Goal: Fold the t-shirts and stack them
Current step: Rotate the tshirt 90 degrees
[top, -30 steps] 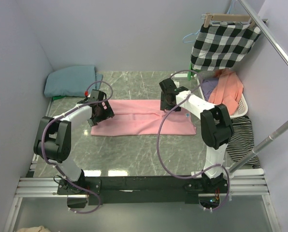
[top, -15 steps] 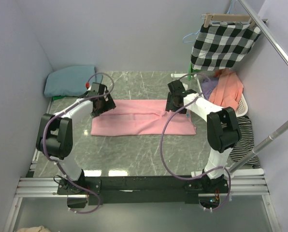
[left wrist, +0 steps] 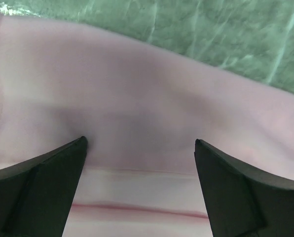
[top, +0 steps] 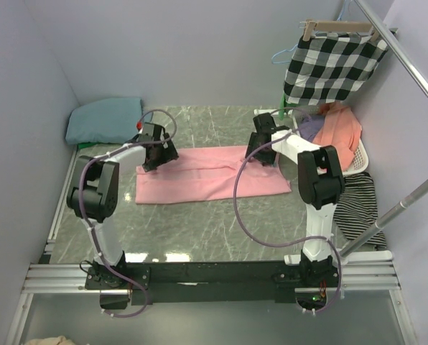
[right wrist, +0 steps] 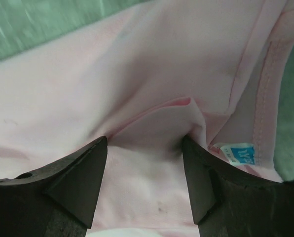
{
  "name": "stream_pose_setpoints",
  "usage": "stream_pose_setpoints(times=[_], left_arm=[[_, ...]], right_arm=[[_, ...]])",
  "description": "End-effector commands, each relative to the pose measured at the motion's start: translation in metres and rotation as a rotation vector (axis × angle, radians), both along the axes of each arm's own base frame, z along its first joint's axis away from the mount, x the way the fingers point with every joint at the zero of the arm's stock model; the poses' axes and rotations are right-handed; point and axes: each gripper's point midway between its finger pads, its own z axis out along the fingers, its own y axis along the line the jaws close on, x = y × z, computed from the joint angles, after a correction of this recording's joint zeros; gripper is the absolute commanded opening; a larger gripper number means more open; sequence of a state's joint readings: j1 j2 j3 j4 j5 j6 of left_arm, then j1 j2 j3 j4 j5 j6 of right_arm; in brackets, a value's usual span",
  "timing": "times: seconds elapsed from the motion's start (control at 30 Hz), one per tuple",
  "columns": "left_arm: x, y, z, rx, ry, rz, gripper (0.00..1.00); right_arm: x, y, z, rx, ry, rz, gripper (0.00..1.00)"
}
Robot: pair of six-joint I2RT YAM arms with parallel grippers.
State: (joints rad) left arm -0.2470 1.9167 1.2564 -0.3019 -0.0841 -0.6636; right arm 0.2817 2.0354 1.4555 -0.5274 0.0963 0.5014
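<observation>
A light pink t-shirt (top: pixel 207 176) lies as a long flat band across the middle of the table. A dusty teal t-shirt (top: pixel 105 118) sits folded in the back left corner. My left gripper (top: pixel 159 152) is down on the pink shirt's far edge near its left end, jaws wide open over flat pink cloth (left wrist: pixel 137 98) with nothing between them. My right gripper (top: pixel 261 149) is at the far edge near the right end, beside the neckline and a blue label (right wrist: pixel 238 152). Its jaws stand open astride a raised fold of pink cloth (right wrist: pixel 152 123).
A white basket (top: pixel 363 159) with orange and purple clothes stands at the right. A black-and-white checked cloth (top: pixel 332 65) hangs above it, and a striped garment (top: pixel 361 205) lies in front. A metal rail (top: pixel 393 208) slants across the right side. Walls close in left and back.
My left gripper has moved away from me to the pink shirt's far edge, and my right has come down onto it near where it was. The shirt has hardly shifted.
</observation>
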Motion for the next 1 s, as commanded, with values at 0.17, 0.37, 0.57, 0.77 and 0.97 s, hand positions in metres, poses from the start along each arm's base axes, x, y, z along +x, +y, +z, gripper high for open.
stream_pose_setpoints(times=[0.17, 0.37, 0.57, 0.77, 0.97], left_arm=[[-0.141, -0.010, -0.066, -0.057, 0.325, 0.007, 0.99], [-0.214, -0.041, -0.068, -0.122, 0.426, -0.085, 0.99], [-0.281, -0.049, -0.073, -0.155, 0.542, -0.178, 0.99], [-0.261, -0.046, -0.029, -0.151, 0.365, -0.188, 0.99], [-0.176, -0.048, 0.064, -0.067, -0.013, -0.177, 0.99]], right_arm=[[0.070, 0.039, 0.007, 0.059, -0.016, 0.087, 0.69], [0.111, 0.076, 0.022, 0.161, -0.058, 0.201, 0.71], [0.125, 0.115, 0.028, 0.341, -0.095, 0.302, 0.77], [0.112, 0.127, 0.076, 0.399, -0.292, 0.400, 0.80], [0.093, 0.089, 0.149, 0.233, -0.574, 0.359, 0.85]])
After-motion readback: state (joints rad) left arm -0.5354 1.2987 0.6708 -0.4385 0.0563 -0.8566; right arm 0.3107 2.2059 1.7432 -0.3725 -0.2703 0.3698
